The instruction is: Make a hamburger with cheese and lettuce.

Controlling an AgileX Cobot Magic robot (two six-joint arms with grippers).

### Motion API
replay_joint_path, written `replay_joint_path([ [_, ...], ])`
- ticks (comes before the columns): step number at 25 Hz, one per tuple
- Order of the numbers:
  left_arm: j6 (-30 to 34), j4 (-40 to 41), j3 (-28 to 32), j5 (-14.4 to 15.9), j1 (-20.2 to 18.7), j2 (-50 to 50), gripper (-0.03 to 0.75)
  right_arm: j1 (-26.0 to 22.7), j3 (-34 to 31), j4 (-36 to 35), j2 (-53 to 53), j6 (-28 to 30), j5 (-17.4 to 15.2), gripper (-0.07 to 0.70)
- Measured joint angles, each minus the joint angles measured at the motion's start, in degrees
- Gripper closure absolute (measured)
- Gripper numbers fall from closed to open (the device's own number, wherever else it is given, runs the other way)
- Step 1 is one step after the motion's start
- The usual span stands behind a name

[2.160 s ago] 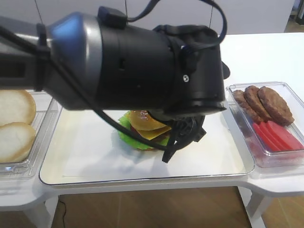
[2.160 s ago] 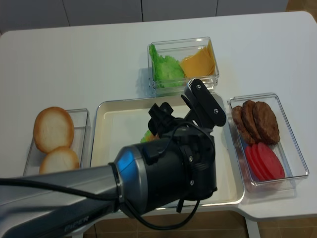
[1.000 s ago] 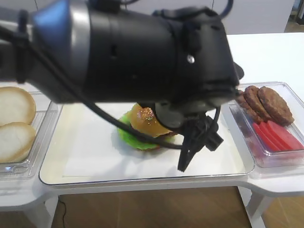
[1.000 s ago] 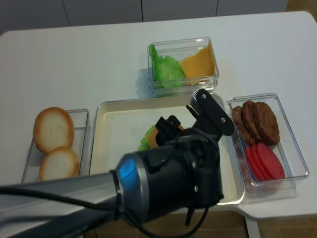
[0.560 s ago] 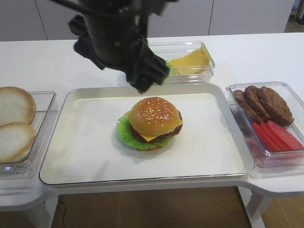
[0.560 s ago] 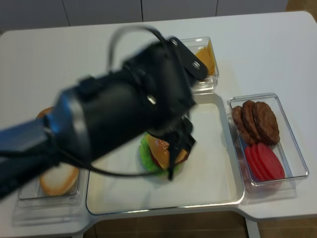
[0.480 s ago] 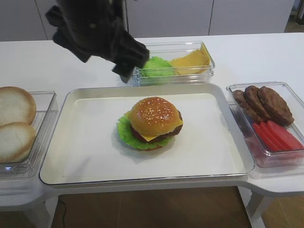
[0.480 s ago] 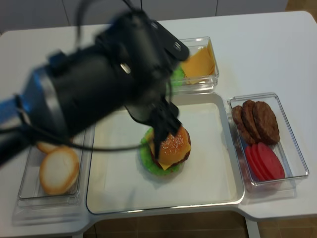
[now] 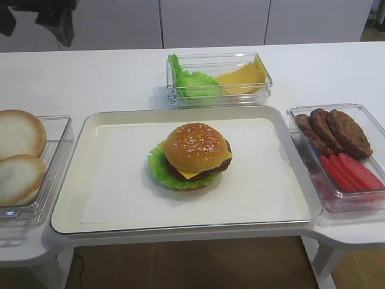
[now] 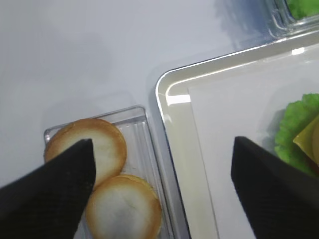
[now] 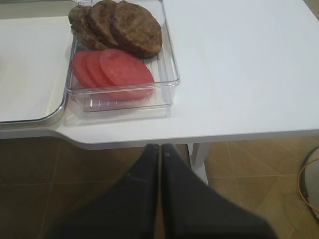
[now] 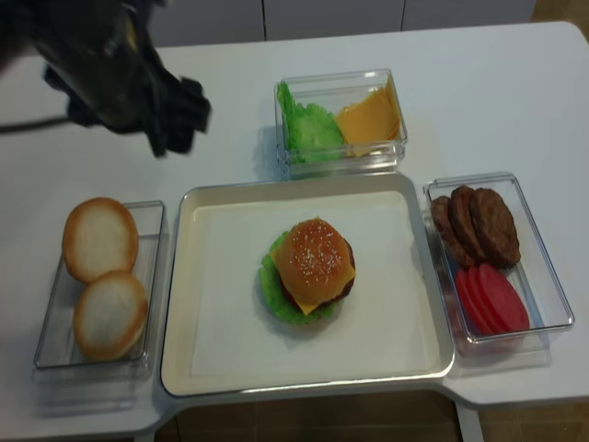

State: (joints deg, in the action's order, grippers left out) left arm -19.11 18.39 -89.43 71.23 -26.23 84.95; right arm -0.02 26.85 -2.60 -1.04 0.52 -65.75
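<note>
1. The left hand (image 10: 159,184) is spread wide and holds nothing, hovering over the tray's (image 10: 167,99) left rim beside the bun halves (image 10: 102,186).
2. The right hand (image 11: 159,149) is pressed closed and empty, off the desk (image 11: 239,74) edge near the patty box (image 11: 167,74).
3. The hamburger (image 9: 194,155), cheese (image 9: 221,158) and lettuce (image 9: 157,168) showing, sits mid-tray with bare room all around.

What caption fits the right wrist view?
Shut claw hangs off the table edge, near a box of patties and tomato slices.

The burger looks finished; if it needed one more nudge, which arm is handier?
Probably the left. Its fingers are open up near the tray's left rim, away from the burger; the right fingers are shut, out past the table edge.
</note>
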Motion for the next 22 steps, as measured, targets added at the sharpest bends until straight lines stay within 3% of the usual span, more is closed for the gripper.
replay_joint_path([
  [15,4.9,-2.5,0.0,0.9,15.5,-10.7,0.097,0.0,0.0,0.0,0.0,0.0,0.0,0.622],
  [19,6.6,-2.4,0.8,0.9,17.9,-13.7,0.097,0.0,0.0,0.0,0.0,0.0,0.0,0.622],
  [22,7.6,-1.5,5.1,0.9,18.7,-16.9,0.097,0.0,0.0,0.0,0.0,0.0,0.0,0.622],
])
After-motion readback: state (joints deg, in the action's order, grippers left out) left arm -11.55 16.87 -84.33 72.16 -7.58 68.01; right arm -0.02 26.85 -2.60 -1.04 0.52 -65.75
